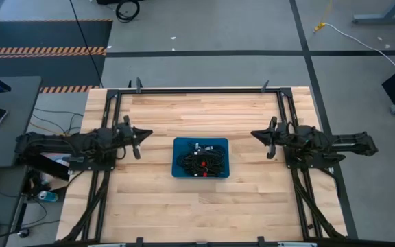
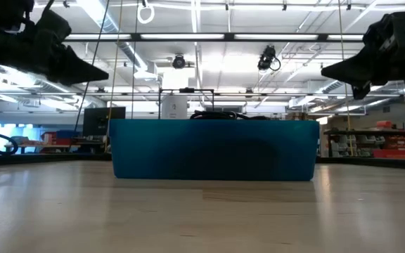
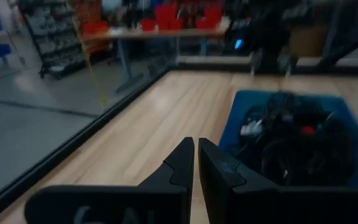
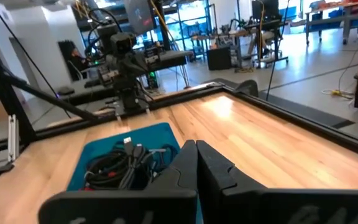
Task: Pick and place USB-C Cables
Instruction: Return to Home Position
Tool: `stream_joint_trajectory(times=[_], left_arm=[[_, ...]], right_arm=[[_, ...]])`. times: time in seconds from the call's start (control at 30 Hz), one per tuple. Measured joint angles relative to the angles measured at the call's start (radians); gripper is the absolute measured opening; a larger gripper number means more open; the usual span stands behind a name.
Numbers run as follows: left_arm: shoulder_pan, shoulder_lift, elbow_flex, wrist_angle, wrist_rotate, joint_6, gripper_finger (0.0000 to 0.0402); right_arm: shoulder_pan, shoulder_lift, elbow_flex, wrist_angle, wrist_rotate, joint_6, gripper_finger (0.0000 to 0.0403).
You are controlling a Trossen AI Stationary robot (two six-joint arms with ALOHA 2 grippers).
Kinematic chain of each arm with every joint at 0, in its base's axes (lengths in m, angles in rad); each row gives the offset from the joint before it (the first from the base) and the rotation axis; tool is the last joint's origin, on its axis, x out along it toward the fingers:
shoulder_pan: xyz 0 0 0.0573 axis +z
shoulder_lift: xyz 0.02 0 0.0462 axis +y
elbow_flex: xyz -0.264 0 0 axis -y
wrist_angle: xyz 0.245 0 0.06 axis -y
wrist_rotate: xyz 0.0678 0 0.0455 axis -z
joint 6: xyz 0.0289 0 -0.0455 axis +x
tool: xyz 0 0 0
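cables (image 1: pixel 203 159) heaped in blue tray (image 1: pixel 178 173) at surface centre, midway between left arm (image 1: pixel 81 144) and right arm (image 1: pixel 321 144); both pairs of jaws closed on nothing, raised, pointing inward at tray; neither nearer

Ceiling strip lights (image 2: pixel 209 36) glare white in the low view, blooming into broad pale streaks. The bench (image 1: pixel 204 213) is lit evenly from above; the blue tray (image 2: pixel 213 149) throws a faint, soft shadow at its base.
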State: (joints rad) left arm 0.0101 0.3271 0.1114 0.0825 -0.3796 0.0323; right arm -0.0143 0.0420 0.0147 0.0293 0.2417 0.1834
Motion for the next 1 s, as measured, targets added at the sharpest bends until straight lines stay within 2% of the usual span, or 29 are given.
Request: stream_joint_trajectory(times=[0.1,0.13,0.27,0.57,0.87,1.0], left_arm=[[0.000,0.000,-0.103,0.240,0.065,0.002,0.0029],[0.000,0.002,-0.101,0.245,0.106,0.001,0.0030],[-0.003,0.007,-0.103,0.200,0.229,-0.021,0.0029],[-0.003,0.006,-0.103,0.156,0.339,-0.005,0.0029],[-0.001,0.006,-0.104,0.097,0.344,-0.004,0.0030],[-0.001,0.006,-0.104,0.099,0.344,0.006,0.0030]], right_arm=[[0.000,0.020,0.000,-0.001,0.000,0.002,0.0000],[0.000,0.028,0.000,-0.001,0.000,0.006,0.0000],[0.000,0.055,0.000,0.000,0.000,0.026,0.0000],[0.000,0.090,0.000,-0.002,-0.007,0.015,0.0001],[0.000,0.112,0.000,-0.001,-0.008,-0.151,0.0005],[0.000,0.115,0.000,-0.001,-0.008,-0.166,0.0005]])
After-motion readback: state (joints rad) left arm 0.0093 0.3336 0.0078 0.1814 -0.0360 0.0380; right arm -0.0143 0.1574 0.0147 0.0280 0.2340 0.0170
